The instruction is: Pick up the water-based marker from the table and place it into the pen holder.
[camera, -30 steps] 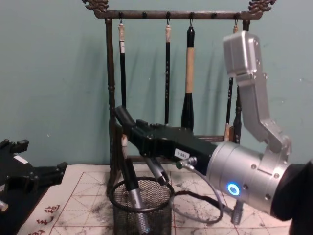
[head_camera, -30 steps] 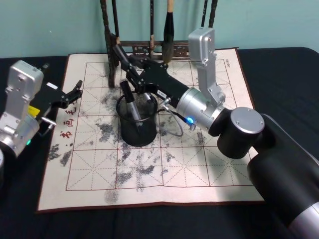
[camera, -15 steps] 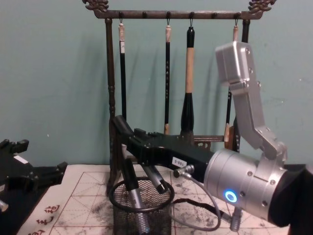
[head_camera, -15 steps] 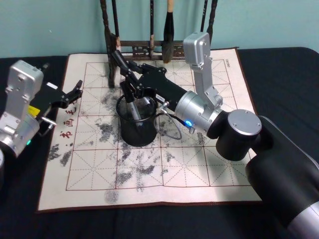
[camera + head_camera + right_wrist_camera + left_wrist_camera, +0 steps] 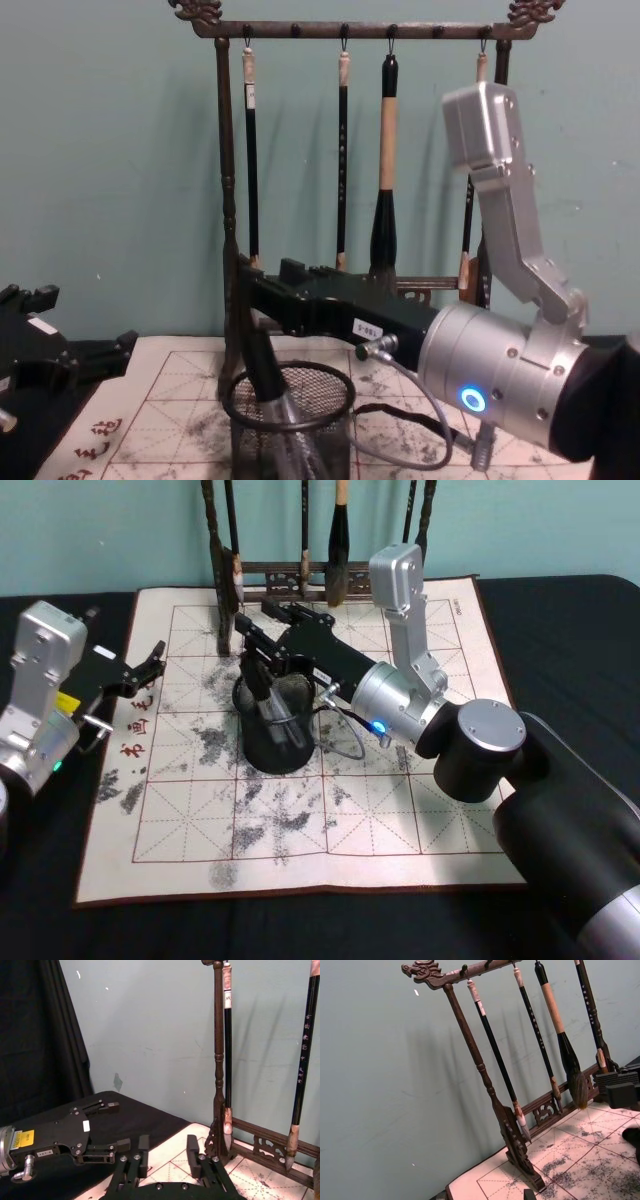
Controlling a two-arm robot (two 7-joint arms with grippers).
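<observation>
The pen holder point(image 5: 272, 748) point(image 5: 290, 408), a black wire-mesh cup, stands on the white gridded cloth point(image 5: 400, 810) on the dark table point(image 5: 560, 630). The water-based marker point(image 5: 264, 692) point(image 5: 268, 378), with a dark cap and a silver barrel, leans inside it, its cap above the rim. My right gripper point(image 5: 258, 622) point(image 5: 168, 1152) point(image 5: 268, 272) hovers just above and behind the holder, open, with nothing between its fingers. My left gripper point(image 5: 150, 665) point(image 5: 111, 1127) rests open at the cloth's left edge, away from the holder.
A tall dark wooden brush rack point(image 5: 300, 575) point(image 5: 228, 200) point(image 5: 485, 1080) point(image 5: 218, 1060) with several hanging brushes stands right behind the holder and my right gripper. A grey cable point(image 5: 345, 735) loops beside the holder.
The marker has dropped deeper into the pen holder and now leans against its rim. My right gripper's fingers have come off it and drawn back slightly. The left arm has not moved.
</observation>
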